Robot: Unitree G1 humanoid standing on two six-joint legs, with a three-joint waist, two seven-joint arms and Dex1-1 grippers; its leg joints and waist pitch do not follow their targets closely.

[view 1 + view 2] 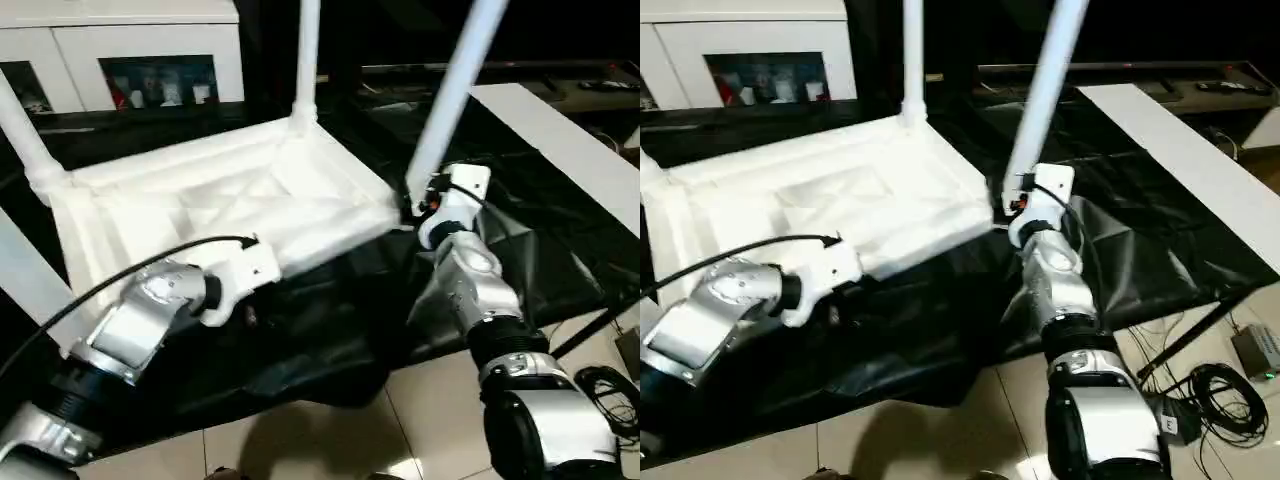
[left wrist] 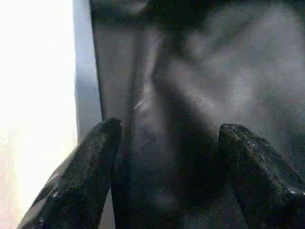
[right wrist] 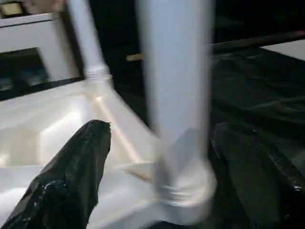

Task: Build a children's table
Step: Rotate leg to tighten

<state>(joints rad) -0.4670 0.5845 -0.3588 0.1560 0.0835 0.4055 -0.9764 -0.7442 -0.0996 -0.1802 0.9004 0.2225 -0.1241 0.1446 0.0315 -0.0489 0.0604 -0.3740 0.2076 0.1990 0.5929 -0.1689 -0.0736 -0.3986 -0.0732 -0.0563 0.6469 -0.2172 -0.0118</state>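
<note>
Head views: the upturned tabletop point(image 1: 220, 200) lies at my twelve o'clock on black sheeting point(image 1: 330, 330).

Left wrist view: my left gripper point(image 2: 167, 157) is spread, empty.

Right wrist view: my right gripper point(image 3: 157, 157) straddles a leg point(image 3: 176, 95), seemingly unclamped; nudging could unseat it.

Head eyes looking down, both wrist views close, sharing table top point(image 1: 220, 200)
</note>
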